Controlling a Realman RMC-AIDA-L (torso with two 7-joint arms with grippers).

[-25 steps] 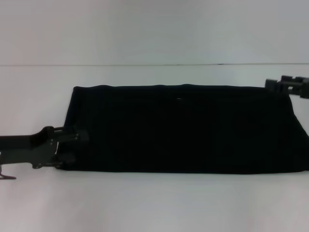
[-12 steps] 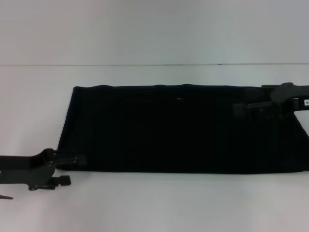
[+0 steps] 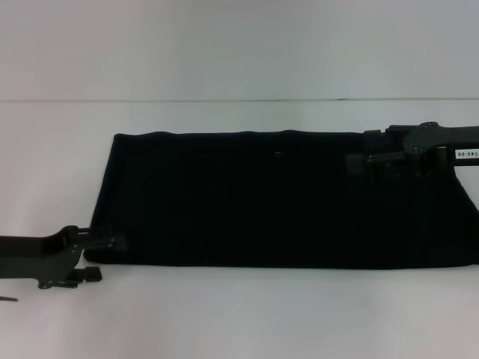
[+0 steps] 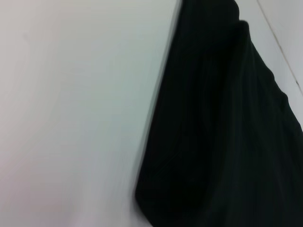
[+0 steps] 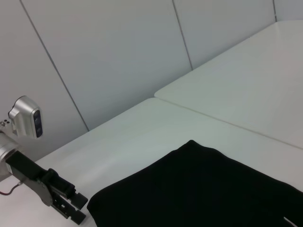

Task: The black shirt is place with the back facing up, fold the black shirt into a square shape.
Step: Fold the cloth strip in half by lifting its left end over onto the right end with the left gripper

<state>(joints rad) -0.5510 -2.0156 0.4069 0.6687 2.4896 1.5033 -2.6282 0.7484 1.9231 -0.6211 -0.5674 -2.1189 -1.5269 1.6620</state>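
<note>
The shirt [image 3: 281, 198] lies flat on the white counter [image 3: 239, 314] as a long, wide black band, already folded lengthwise. It runs from left of centre to the right edge of the head view. Its far edge is straight and nearly parallel to the counter's far edge. Its near edge is also straight. The left end slants outward toward the near-left corner.

The left end effector [image 3: 96, 258] sits low at the shirt's near-left corner, with its arm coming in from the left side. Its two fingers are spread apart: the far finger [image 3: 101, 241] reaches the cloth's corner edge, and the near finger [image 3: 91, 274] lies over bare counter just beside the hem. They are not pinching anything. The left wrist view shows that same corner of the shirt [image 4: 222, 137] next to bare counter [image 4: 71, 113], with a few soft lengthwise folds in the cloth.

The right end effector [image 3: 359, 161] is above the shirt's far-right part, with its arm coming in from the right. Its dark fingers blend into the black cloth, but they are spread apart; I cannot tell whether they touch the fabric.

The right wrist view looks across the shirt [image 5: 199, 189] toward the left end effector [image 5: 71, 208] at the far corner, in front of grey wall panels [image 5: 109, 56].
</note>
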